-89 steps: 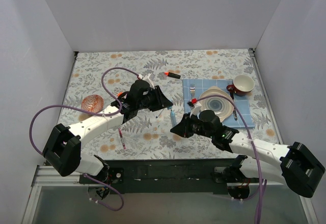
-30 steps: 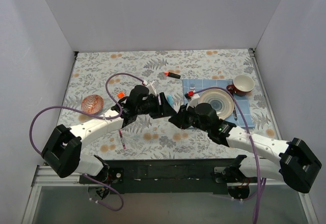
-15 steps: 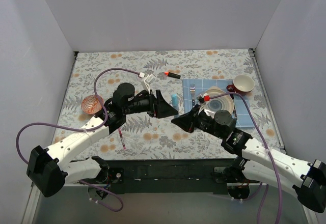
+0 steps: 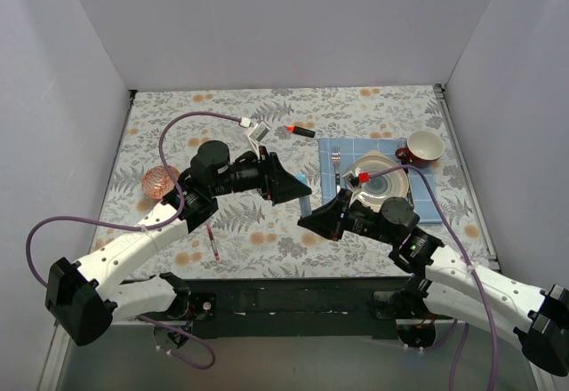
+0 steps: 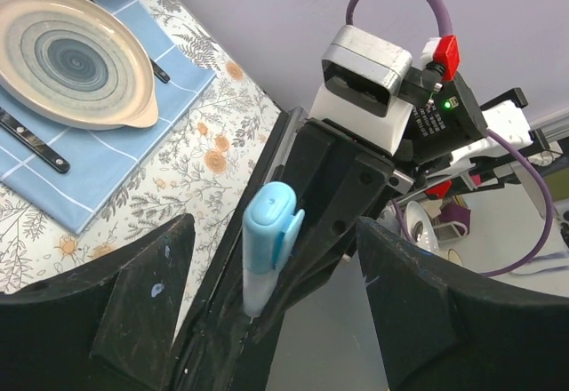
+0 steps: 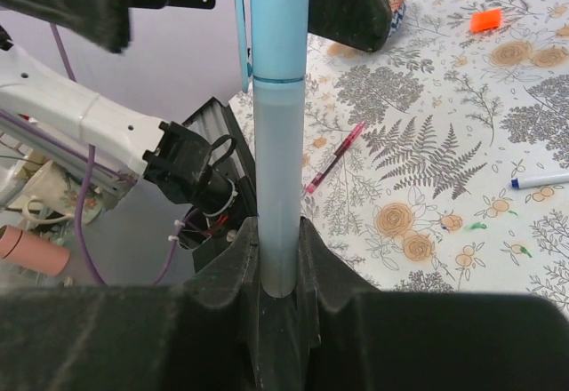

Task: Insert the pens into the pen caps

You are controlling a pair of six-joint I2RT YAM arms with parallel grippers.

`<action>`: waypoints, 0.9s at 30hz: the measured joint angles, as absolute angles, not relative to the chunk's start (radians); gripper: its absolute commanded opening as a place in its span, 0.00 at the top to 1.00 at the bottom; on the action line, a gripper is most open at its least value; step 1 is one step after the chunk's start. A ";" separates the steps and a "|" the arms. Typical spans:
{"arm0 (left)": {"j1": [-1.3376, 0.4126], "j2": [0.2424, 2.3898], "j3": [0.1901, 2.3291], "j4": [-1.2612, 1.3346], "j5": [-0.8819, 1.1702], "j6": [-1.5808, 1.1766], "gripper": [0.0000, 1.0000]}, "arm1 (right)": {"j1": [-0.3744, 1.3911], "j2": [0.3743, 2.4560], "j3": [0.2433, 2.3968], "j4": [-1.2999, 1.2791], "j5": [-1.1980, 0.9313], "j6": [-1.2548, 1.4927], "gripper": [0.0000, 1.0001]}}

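Nearest the arm bases, the front strip of the tabletop (image 4: pixel 267 240) is mostly open. The only thing lying there is the maroon pen (image 4: pixel 213 244), well off to the plate's near-left.

Both arms meet in the air just left of the plate (image 4: pixel 402 176). The right end effector (image 6: pixel 281 249) is pinching the lower barrel of the light-blue marker (image 6: pixel 279 142), which stands upright. The marker is chunky with a pale barrel. The light-blue cap (image 5: pixel 269 222) sits on its top end, with a clip down one side and a seam line where cap meets barrel.

The left end effector (image 4: pixel 291 182) is spread wide. Its two black fingers (image 5: pixel 133 311) sit well out on either side of the cap, touching nothing. From the top camera the marker is visible between the two black heads.

The right wrist camera catches a white pen (image 6: pixel 538 180) cut off at the frame edge, and a loose orange cap (image 6: pixel 486 20) further out. Neither shows from above.

The plate sits on a blue placemat (image 4: pixel 331 148) with a fork (image 4: pixel 336 162) beside it and a cup (image 4: pixel 425 147) behind it. A black marker (image 4: pixel 302 131) with an orange-red end lies beyond the plate's far-left. A pink bowl (image 4: pixel 160 180) sits far left of the plate, with free tabletop beyond it up to the back wall.
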State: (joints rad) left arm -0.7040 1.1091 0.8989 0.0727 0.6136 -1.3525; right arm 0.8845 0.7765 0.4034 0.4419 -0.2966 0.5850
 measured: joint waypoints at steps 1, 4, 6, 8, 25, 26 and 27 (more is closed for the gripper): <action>-0.704 1.109 0.899 0.073 0.614 -1.349 0.35 | 0.884 0.769 0.400 0.447 -0.302 0.588 0.99; -0.704 1.109 0.899 0.082 0.614 -1.345 0.36 | 0.884 0.756 0.394 0.452 -0.317 0.595 0.99; -0.704 1.108 0.899 0.094 0.614 -1.347 0.36 | 0.884 0.755 0.394 0.455 -0.325 0.598 0.99; -0.704 1.105 0.897 0.112 0.619 -1.351 0.36 | 0.884 0.751 0.389 0.461 -0.330 0.599 0.99; -0.702 1.097 0.851 0.241 0.680 -1.393 1.00 | 0.885 0.735 0.368 0.493 -0.388 0.623 0.99; -0.701 1.097 0.845 0.256 0.687 -1.397 1.00 | 0.885 0.735 0.366 0.495 -0.391 0.625 0.99; -0.701 1.097 0.839 0.271 0.694 -1.402 1.00 | 0.885 0.735 0.363 0.503 -0.394 0.628 0.99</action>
